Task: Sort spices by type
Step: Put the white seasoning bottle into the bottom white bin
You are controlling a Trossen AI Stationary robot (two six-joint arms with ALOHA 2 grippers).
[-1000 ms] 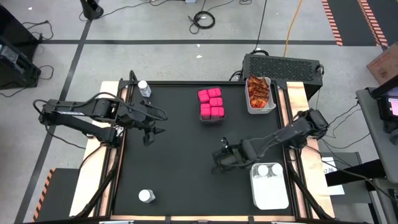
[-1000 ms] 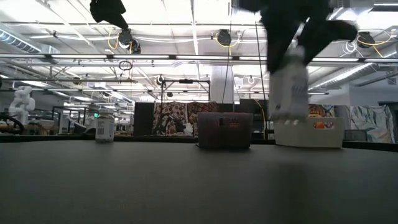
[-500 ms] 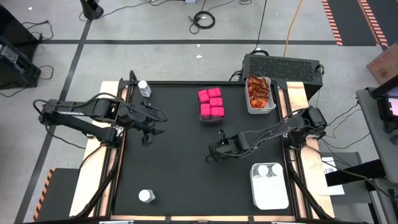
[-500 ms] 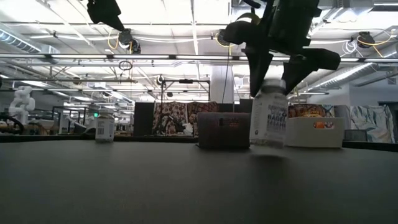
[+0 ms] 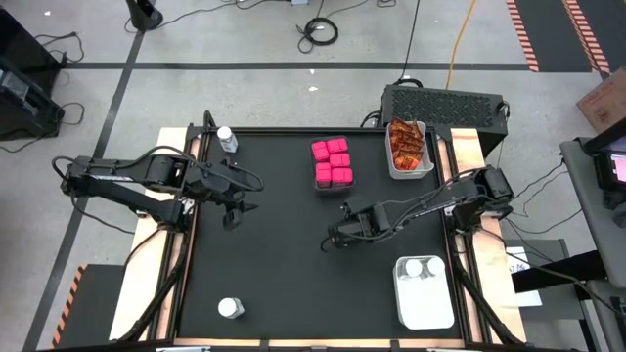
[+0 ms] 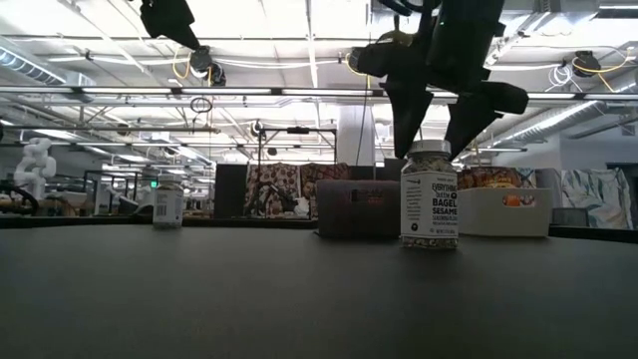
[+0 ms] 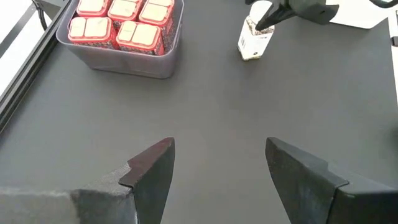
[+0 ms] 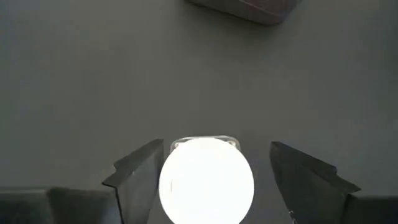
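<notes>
A clear jar with a white lid (image 6: 429,207) stands upright on the black table near its middle. My right gripper (image 8: 214,145) hovers over it, open, with a finger on either side of the lid (image 8: 206,180). Pink packs (image 5: 333,163) fill a bin at the far middle. Orange-red sachets (image 5: 407,147) fill a bin at the far right. Two jars (image 5: 422,267) sit in a white bin (image 5: 426,311) at the near right. Loose jars stand at the far left (image 5: 227,139) and near left (image 5: 230,308). My left gripper (image 5: 235,205) waits open above the left side.
A dark grey box (image 5: 445,101) sits beyond the table's far right corner. Wooden rails (image 5: 184,244) run along both table sides. Bare black mat lies between the two arms and along the near edge.
My right gripper has carried a jar down and a little toward the table's left, from beside the white bin. It has set the jar upright on the mat and opened, letting go. The jar now stands on its base below the fingers.
</notes>
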